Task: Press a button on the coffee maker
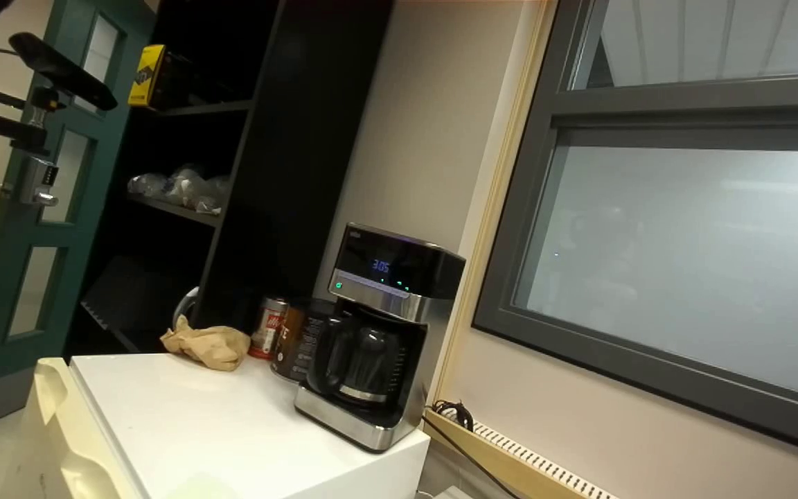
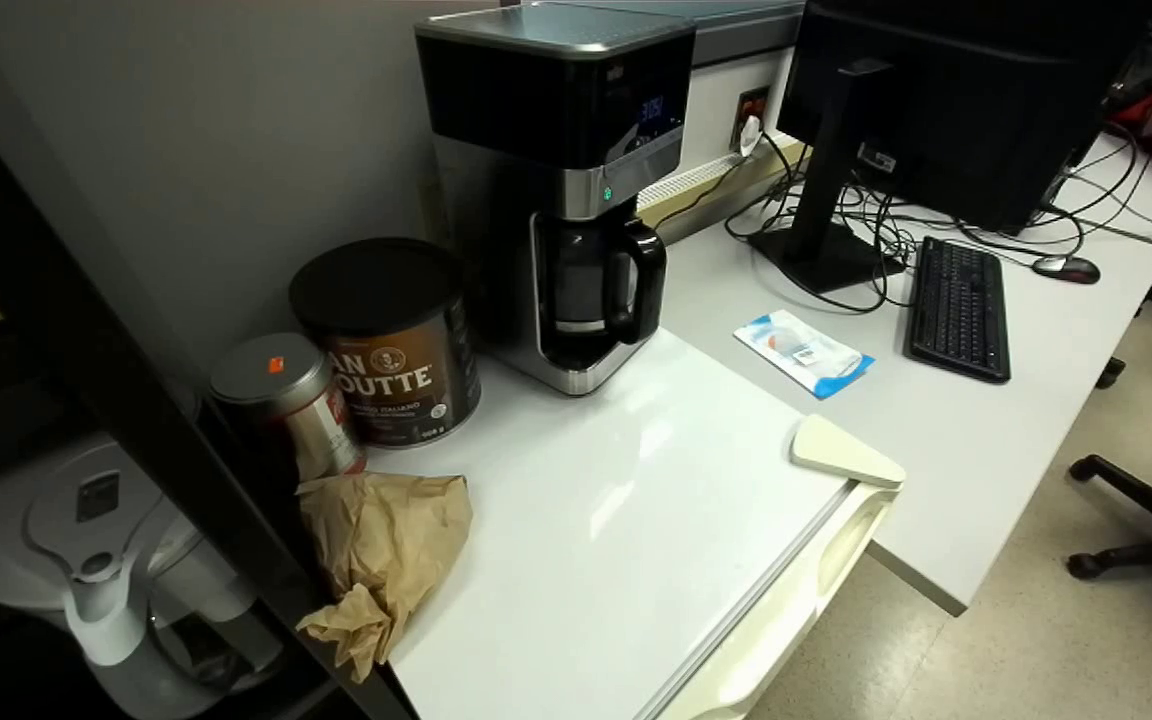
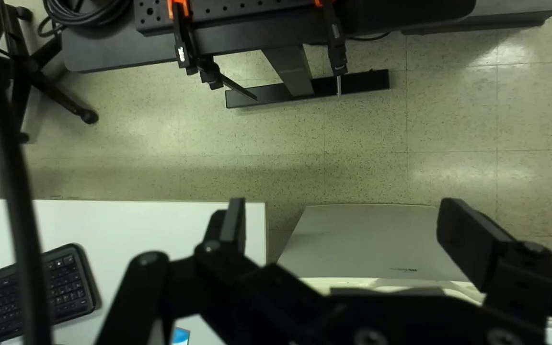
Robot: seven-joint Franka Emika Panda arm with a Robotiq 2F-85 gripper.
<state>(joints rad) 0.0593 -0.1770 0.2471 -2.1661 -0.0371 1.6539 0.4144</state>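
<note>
The black and silver coffee maker (image 1: 440, 274) stands upright on a white appliance top; an exterior view (image 2: 506, 170) also shows it. Its dark glass carafe (image 1: 371, 360) sits in it. Its silvery control strip (image 1: 371, 290) has a green-lit button at one end, below a lit display (image 1: 380, 266). My gripper (image 3: 342, 211) shows only in the wrist view. Its fingers are wide apart with nothing between them. It points down over the floor and the appliance's grey front. The coffee maker is out of the wrist view, so the gripper's distance to it cannot be told.
A dark brown coffee can (image 2: 391, 375), a red and silver tin (image 2: 291, 410) and a crumpled paper bag (image 2: 386, 560) stand beside the coffee maker. A desk (image 2: 976, 470) with a monitor (image 2: 936, 110) and keyboard (image 2: 958, 310) adjoins. A dark shelf (image 1: 281, 173) rises behind.
</note>
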